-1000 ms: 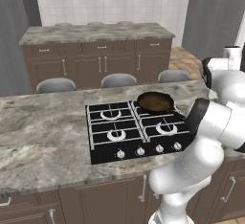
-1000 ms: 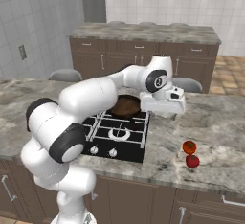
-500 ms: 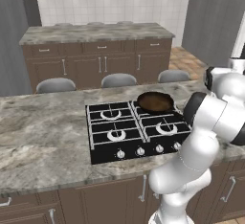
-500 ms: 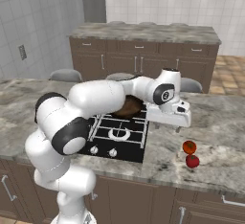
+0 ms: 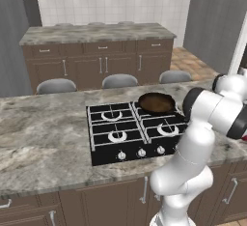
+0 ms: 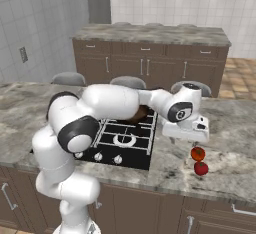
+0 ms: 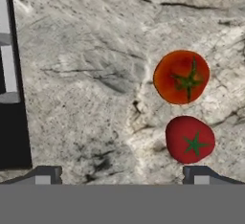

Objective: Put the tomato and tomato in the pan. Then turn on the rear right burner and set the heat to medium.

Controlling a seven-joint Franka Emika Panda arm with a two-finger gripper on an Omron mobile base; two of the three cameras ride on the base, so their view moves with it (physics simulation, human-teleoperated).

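Swung right from above the stove (image 6: 120, 138) to hover over both tomatoes (image 7: 182, 77) on the counter (image 7: 95, 74), end effector (image 7: 122, 174) spread and empty, first pick imminent.

- Orange-red tomato (image 7: 181, 77): round, glossy, green stem star facing up. It rests on the grey marbled countertop right of the stove, just beside the second tomato.
- Red tomato (image 7: 190, 140): round, deeper red, stem star up, nearer the counter's front edge.
- Pan (image 5: 156, 103): round, shallow, dark brown inside, black rim. It sits on the rear right burner, well apart from both tomatoes.
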